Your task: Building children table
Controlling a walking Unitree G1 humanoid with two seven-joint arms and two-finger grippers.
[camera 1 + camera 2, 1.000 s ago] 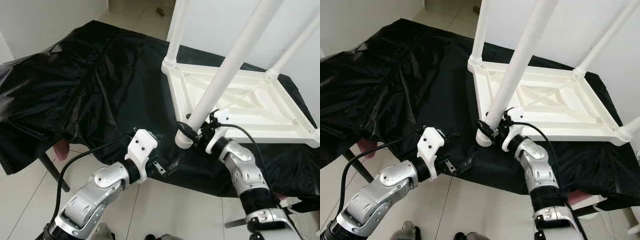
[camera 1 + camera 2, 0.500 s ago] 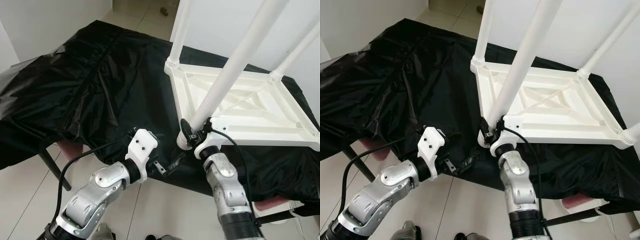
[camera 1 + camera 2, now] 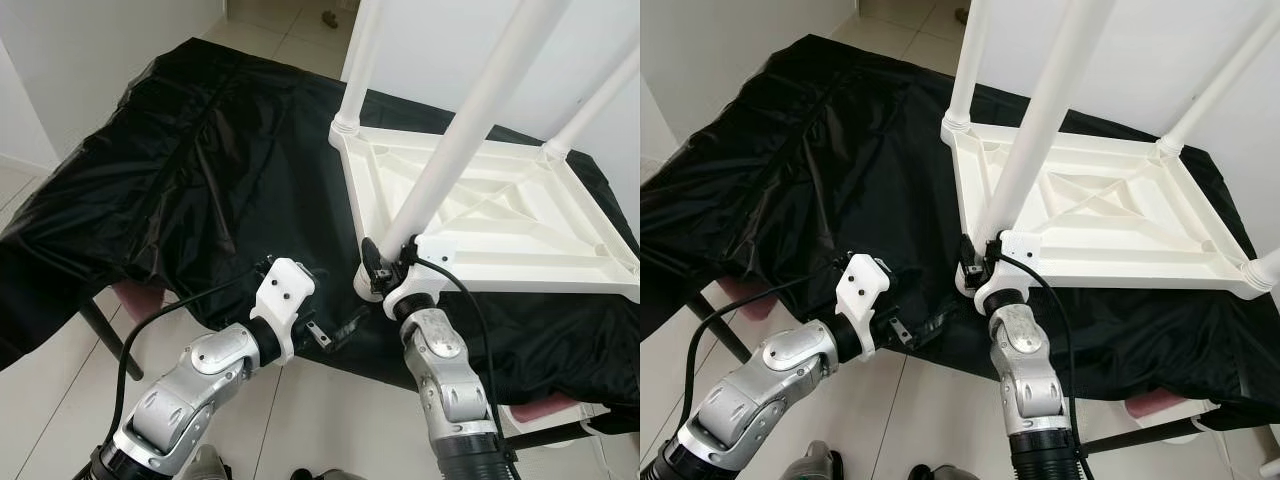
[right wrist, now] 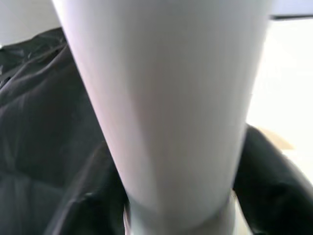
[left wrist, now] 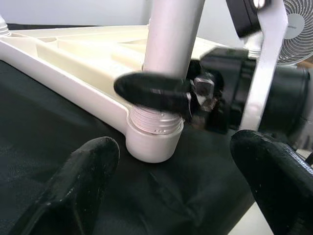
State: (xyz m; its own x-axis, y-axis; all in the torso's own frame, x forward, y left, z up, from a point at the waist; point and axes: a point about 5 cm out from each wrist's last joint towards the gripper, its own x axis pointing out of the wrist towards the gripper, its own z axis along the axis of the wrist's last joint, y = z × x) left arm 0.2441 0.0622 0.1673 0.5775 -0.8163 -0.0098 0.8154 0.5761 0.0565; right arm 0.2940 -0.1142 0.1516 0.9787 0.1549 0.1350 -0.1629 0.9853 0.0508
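Nearest, low on the robot's left: left gripper (image 3: 335, 333), jaws spread wide and holding nothing, hovering just off the near edge of the black crinkled plastic sheet (image 3: 200, 170) draped over the surface, aimed at the table's near corner. Just beyond: right gripper (image 3: 378, 270), jaws closed around the base of the near white round plastic table leg (image 3: 455, 150), right above the threaded collar where it enters the corner socket (image 5: 152, 143). Behind that: white moulded plastic children's tabletop (image 3: 500, 215), lying upside down on the sheet, ribbed underside up, three more white legs rising from the other corners. Judging by hollow tubes and thin ribbing: light, stiff, unlikely to break, but smooth and a little slippery, so likely to turn inside a loose pinch. Best hold probably low on the leg near the collar, as now, for twisting; tabletop rim near the socket a good place for the open left gripper to brace against rotation. Hard to make out: thread engagement, only a few turns showing in the left wrist view, seating depth uncertain. Cut off: upper ends of all legs. Right wrist view blurred, pale leg between two dark fingers (image 4: 266, 171). Hidden under the sheet: the surface's own shape.
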